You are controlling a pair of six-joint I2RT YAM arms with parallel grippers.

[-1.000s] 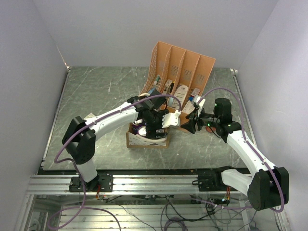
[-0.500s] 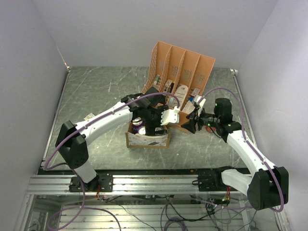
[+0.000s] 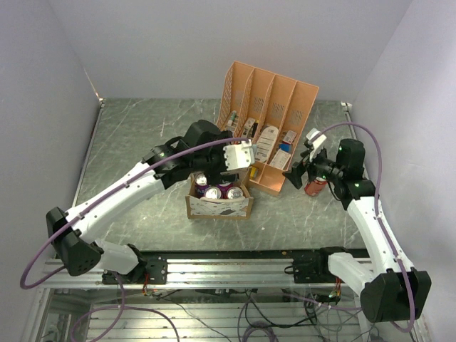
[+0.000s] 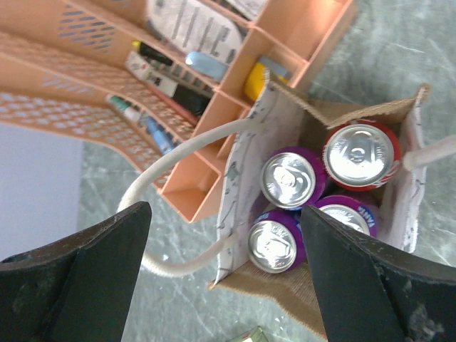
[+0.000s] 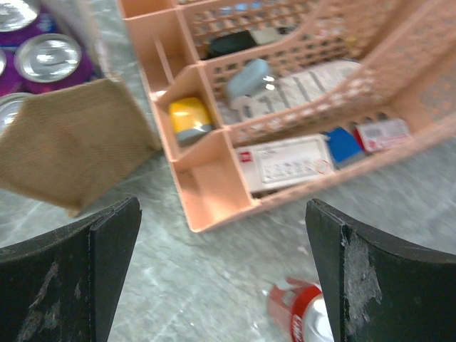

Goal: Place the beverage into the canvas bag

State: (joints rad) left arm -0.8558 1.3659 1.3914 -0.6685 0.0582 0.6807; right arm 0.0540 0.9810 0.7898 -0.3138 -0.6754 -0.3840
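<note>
The canvas bag (image 3: 217, 207) stands at mid-table with several cans upright inside: purple ones (image 4: 288, 179) and a red one (image 4: 359, 155). One white loop handle (image 4: 153, 182) hangs outward. My left gripper (image 3: 241, 155) hovers over the bag's rack-side edge, open and empty (image 4: 224, 235), straddling the whitish side panel (image 4: 241, 178). Another red beverage can (image 3: 314, 187) stands on the table to the right of the rack. My right gripper (image 3: 298, 171) is open and empty just above and left of it; the can shows by its right finger (image 5: 303, 313). The bag's brown wall (image 5: 71, 149) shows at left.
The orange slotted file rack (image 3: 274, 121) lies behind the bag, holding small boxes, tubes and a yellow item (image 5: 187, 115). Its open end (image 5: 214, 192) lies between the bag and the loose can. Grey walls close in on both sides.
</note>
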